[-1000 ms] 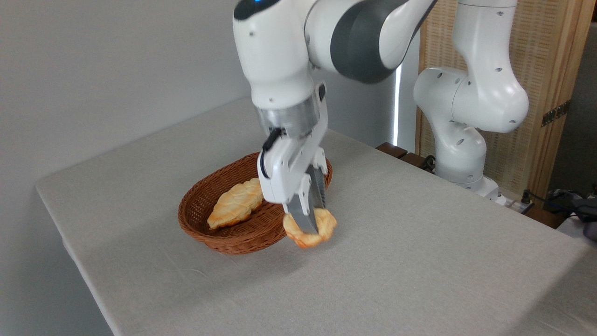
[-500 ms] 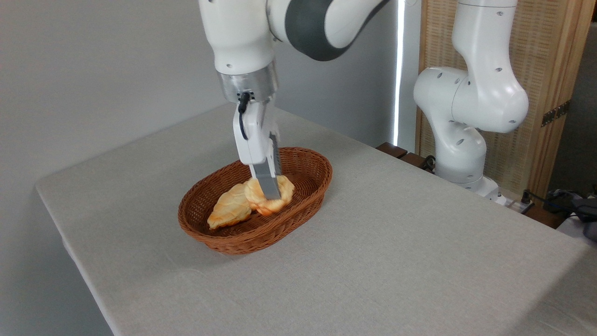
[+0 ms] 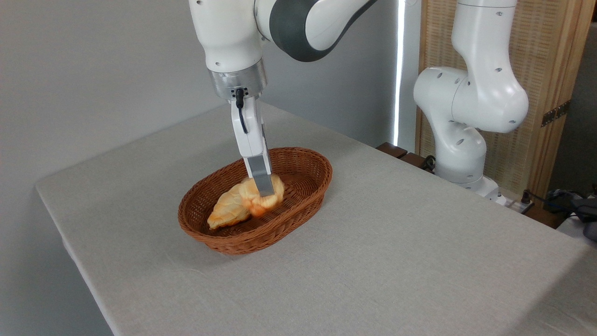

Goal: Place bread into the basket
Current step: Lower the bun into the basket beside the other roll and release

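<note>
The bun [image 3: 264, 198] is being let go low inside the basket [image 3: 305, 158], over its middle, beside or touching the loaf [image 3: 228, 211] already lying there; contact cannot be told. It was kept clamped until now, probably so that it could be set down rather than dropped. The gripper [image 3: 264, 188] is pointed straight down with its jaws opening around the bun. The basket is set on the table [image 3: 419, 252].
</note>
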`<state>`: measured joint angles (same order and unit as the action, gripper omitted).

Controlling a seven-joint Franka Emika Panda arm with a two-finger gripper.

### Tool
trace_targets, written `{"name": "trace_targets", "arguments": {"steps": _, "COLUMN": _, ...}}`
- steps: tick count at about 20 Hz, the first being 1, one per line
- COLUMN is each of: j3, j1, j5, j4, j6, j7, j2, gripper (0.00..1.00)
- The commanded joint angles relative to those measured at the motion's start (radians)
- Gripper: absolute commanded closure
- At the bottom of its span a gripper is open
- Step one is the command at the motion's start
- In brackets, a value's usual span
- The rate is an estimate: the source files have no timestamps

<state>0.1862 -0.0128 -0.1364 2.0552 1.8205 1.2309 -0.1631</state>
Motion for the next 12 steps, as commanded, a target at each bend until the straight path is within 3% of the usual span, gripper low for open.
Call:
{"name": "trace_targets", "arguments": {"steps": 1, "j3": -0.004, "j1": -0.001, "j5": -0.017, "j4": -0.017, "j6": -0.017, "j7": -0.016, "j2": 0.005, "gripper": 0.00}}
{"name": "trace_targets", "arguments": {"steps": 6, "j3": -0.022, "j1": -0.012, "j5": -0.020, "j4": -0.020, "j6": -0.012, "j7": -0.027, "j2": 0.000, "gripper": 0.00}}
{"name": "trace_targets", "arguments": {"steps": 12, "j3": -0.111, "j1": -0.012, "j5": 0.000, "j4": -0.067, "j6": -0.010, "j7": -0.186, "j2": -0.001, "gripper": 0.00}}
